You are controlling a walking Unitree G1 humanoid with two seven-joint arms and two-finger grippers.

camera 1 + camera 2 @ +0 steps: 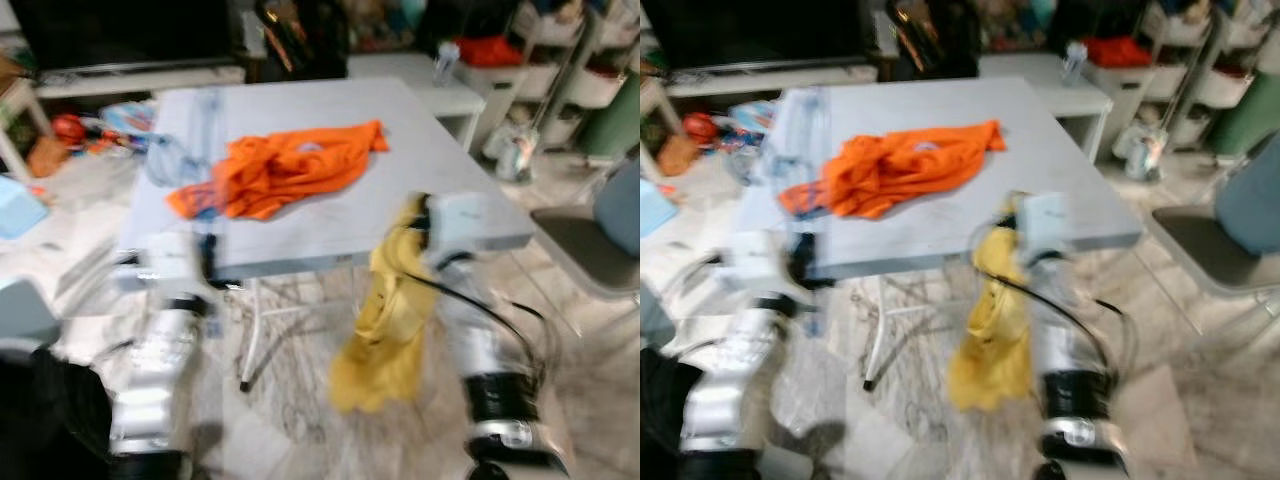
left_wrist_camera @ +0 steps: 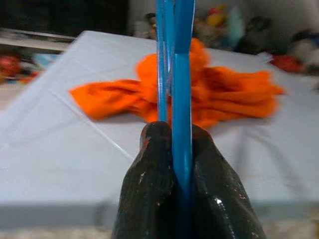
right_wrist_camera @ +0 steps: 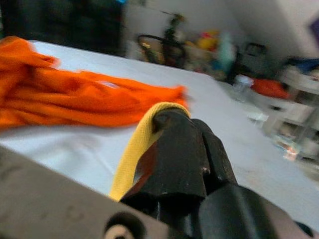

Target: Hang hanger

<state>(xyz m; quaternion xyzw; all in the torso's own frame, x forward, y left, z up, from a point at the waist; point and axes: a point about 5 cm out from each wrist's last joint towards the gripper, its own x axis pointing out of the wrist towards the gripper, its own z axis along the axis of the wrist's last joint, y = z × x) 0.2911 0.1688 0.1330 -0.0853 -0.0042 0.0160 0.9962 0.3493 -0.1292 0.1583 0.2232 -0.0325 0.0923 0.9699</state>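
The left end effector [image 2: 172,149] sits at the near left edge of the pale counter [image 1: 420,130], its two black fingers [image 2: 149,169] clenched on a blue hanger [image 2: 177,74] that stands upright above them. Past it, an orange garment [image 1: 285,170] lies crumpled on the counter's middle. At the near right edge, the right end effector [image 3: 187,137] is clamped on a yellow garment [image 1: 390,320], which hangs down from the grip in front of the counter toward the marbled floor [image 1: 300,410]. A grey chair [image 1: 600,240] stands to the far right. The head views are blurred.
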